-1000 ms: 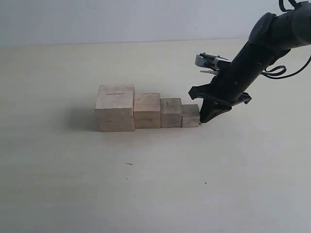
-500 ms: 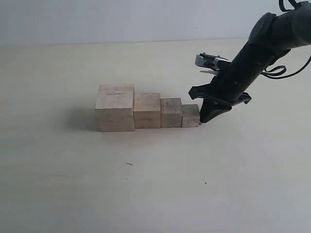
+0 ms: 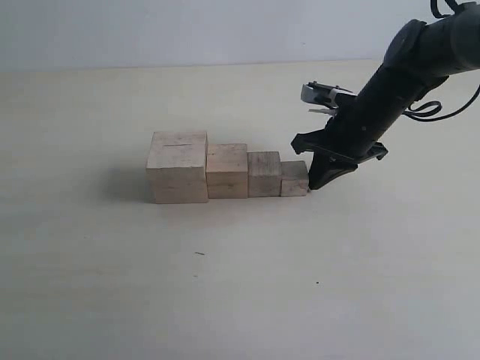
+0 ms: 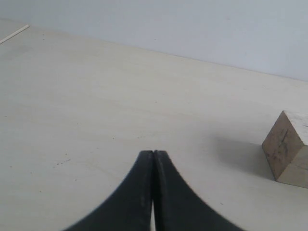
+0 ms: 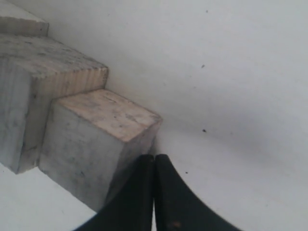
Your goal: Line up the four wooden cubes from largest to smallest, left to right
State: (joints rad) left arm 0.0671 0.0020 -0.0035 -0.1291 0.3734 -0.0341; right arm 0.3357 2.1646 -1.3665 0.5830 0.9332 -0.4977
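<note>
Four pale wooden cubes stand touching in a row on the table. From left to right they are the largest cube [image 3: 178, 166] with a thin dark slit on top, the second cube [image 3: 226, 170], the third cube [image 3: 264, 174] and the smallest cube [image 3: 294, 178]. My right gripper [image 3: 313, 186] is shut and empty, its tips low against the right side of the smallest cube [image 5: 98, 139]. The right wrist view shows those tips [image 5: 154, 158] at that cube's edge. My left gripper [image 4: 153, 153] is shut and empty over bare table, with the largest cube [image 4: 287, 148] off to one side; the left arm is outside the exterior view.
The pale tabletop [image 3: 240, 285] spreads all around the row. A light wall [image 3: 187, 30] rises behind the table's far edge. The right arm [image 3: 397, 82] slants down from the upper right.
</note>
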